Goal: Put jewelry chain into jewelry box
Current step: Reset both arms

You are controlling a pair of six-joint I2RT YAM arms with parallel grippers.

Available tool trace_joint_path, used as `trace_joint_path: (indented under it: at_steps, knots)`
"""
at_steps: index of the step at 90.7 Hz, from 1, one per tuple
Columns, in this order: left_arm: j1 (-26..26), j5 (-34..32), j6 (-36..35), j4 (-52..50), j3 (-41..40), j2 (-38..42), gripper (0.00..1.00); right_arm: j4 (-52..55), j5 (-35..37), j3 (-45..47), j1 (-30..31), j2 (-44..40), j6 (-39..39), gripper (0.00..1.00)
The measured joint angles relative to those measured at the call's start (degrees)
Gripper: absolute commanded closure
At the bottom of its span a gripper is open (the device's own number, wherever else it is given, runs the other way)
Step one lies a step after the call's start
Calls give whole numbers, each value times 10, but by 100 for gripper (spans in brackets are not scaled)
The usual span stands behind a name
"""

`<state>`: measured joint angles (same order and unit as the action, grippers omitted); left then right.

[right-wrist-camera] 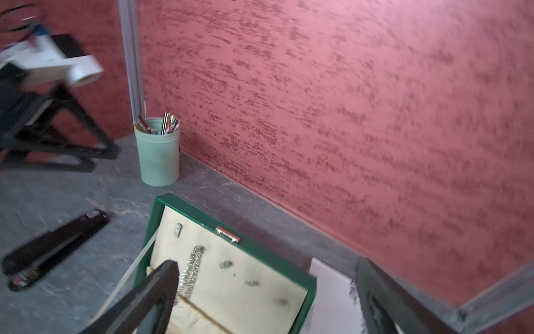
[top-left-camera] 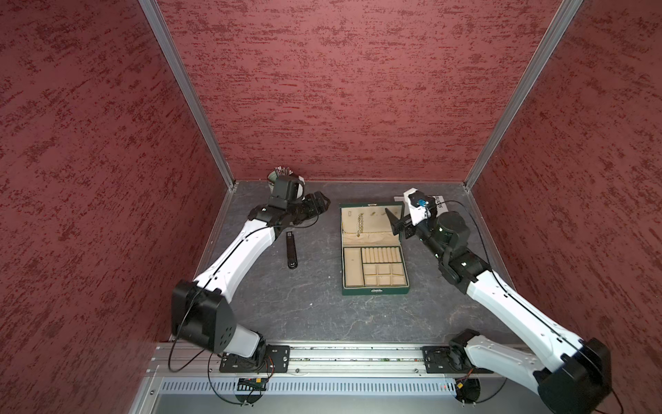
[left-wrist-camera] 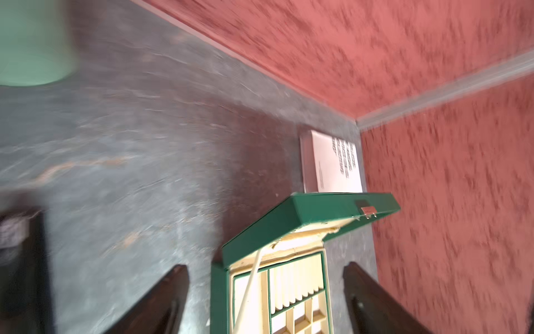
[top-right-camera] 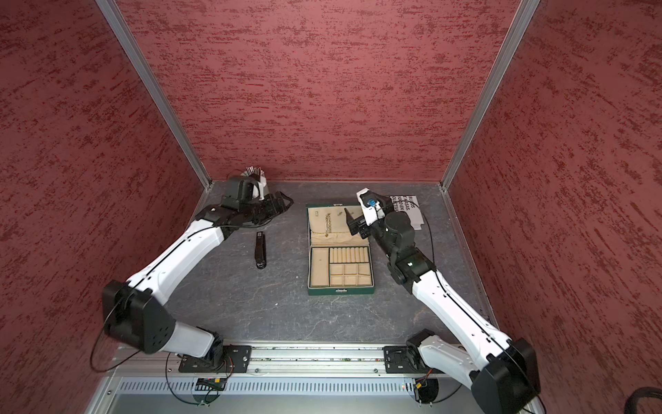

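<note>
The dark green jewelry box [top-left-camera: 374, 291] [top-right-camera: 340, 291] stands open mid-table, its lid [left-wrist-camera: 318, 208] [right-wrist-camera: 156, 219] tilted back. The silvery jewelry chain [top-left-camera: 361, 224] [top-right-camera: 327, 222] [right-wrist-camera: 193, 269] lies on the lid's beige lining, with nothing gripping it. My right gripper [top-left-camera: 397, 224] [top-right-camera: 353, 220] [right-wrist-camera: 265, 263] hovers open over the lid's right side, one finger [right-wrist-camera: 161, 283] close beside the chain. My left gripper [top-left-camera: 320, 202] [top-right-camera: 283, 202] [left-wrist-camera: 265, 267] is open and empty, left of the box and apart from it.
A mint green pencil cup [right-wrist-camera: 159, 156] [left-wrist-camera: 29, 43] stands in the back left corner, behind my left wrist. A white book [top-left-camera: 439, 202] [top-right-camera: 412, 211] [left-wrist-camera: 332, 162] lies behind the box on the right. A black stapler-like bar [top-left-camera: 292, 251] [top-right-camera: 260, 250] [right-wrist-camera: 55, 248] lies left of the box.
</note>
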<state>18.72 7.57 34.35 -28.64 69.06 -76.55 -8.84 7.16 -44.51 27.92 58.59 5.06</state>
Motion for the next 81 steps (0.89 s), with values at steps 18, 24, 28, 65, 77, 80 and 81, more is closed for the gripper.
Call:
trace_joint_path:
  at_steps: [18,24,28,65,77,80,81]
  knots:
    - [23,-232,-21,83,-248,242,0,40,112,71,0,-24,-104,1]
    - [30,-286,-60,146,-330,291,0,25,141,101,-4,-39,-103,1]
    - [30,-309,-90,193,-375,301,0,5,154,126,-8,-50,-97,1]
    - [-106,-272,-273,473,-433,71,0,-158,125,201,-168,68,-20,1]
    - [-125,-193,-339,572,-438,23,0,-261,108,235,-191,150,-19,1]
    - [-130,-167,-353,600,-444,7,0,-292,103,247,-192,171,-16,1]
    - [-132,-161,-357,609,-446,2,0,-306,100,252,-193,180,-16,1]
